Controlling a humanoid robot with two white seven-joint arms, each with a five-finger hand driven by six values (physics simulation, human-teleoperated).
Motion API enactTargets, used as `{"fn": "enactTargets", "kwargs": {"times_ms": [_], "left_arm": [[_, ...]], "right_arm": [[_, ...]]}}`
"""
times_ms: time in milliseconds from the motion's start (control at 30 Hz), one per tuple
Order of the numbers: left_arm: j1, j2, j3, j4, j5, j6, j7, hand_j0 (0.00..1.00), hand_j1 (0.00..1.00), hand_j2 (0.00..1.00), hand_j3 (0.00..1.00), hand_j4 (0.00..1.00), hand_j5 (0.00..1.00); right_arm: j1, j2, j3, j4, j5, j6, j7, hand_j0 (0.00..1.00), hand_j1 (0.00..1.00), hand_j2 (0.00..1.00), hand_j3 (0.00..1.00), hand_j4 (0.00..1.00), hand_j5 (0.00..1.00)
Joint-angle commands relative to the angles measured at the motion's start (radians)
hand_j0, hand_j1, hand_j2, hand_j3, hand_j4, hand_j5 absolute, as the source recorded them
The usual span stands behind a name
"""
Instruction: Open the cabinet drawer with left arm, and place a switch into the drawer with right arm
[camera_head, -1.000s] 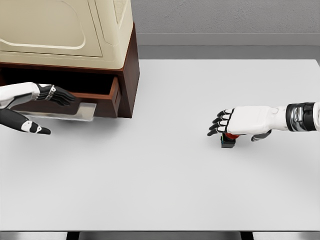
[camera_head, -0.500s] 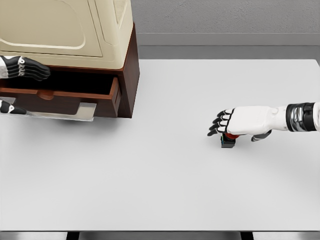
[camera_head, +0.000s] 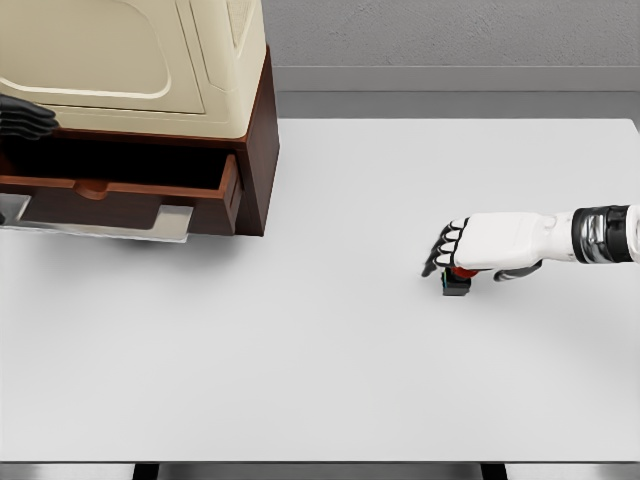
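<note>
White right hand (camera_head: 478, 248) curled over boxy red-topped switch (camera_head: 458, 281), smooth table (camera_head: 330, 360).

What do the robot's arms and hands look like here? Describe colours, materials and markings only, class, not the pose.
The right hand has a smooth white shell over its back, with black fingers carrying pale bands at the joints. Its wrist shows a metallic grey cuff edged in black, then white again. Only dark fingertips of the left hand show at the picture's left edge. No loose cables or lettering are visible.

surface: white table (camera_head: 330, 370) | far left: brown cabinet (camera_head: 255, 170) is set on it, drawer (camera_head: 120, 200) pulled open | right of centre: small switch (camera_head: 457, 282) is seen on the tabletop
</note>
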Motion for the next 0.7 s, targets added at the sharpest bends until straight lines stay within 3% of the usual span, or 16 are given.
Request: {"fn": "enactTargets", "kwargs": {"times_ms": [0,333,667], "left_arm": [[0.0,0.001,-0.001,0.004,0.005,0.001,0.0,1.0,1.0,1.0,1.0,1.0,1.0],[0.003,-0.005,-0.001,0.004,0.007,-0.001,0.0,1.0,1.0,1.0,1.0,1.0,1.0],[0.006,-0.009,0.013,0.016,0.005,0.001,0.0,1.0,1.0,1.0,1.0,1.0,1.0]], "right_arm": [[0.0,-0.001,0.001,0.0,-0.004,0.002,0.0,0.81,0.81,0.81,0.81,0.81,0.81],[0.0,0.01,0.004,0.014,-0.004,0.002,0.0,0.8,0.8,0.8,0.8,0.8,0.8],[0.002,0.011,0.01,0.014,-0.004,0.002,0.0,0.69,0.69,0.69,0.69,0.69,0.69]]}}
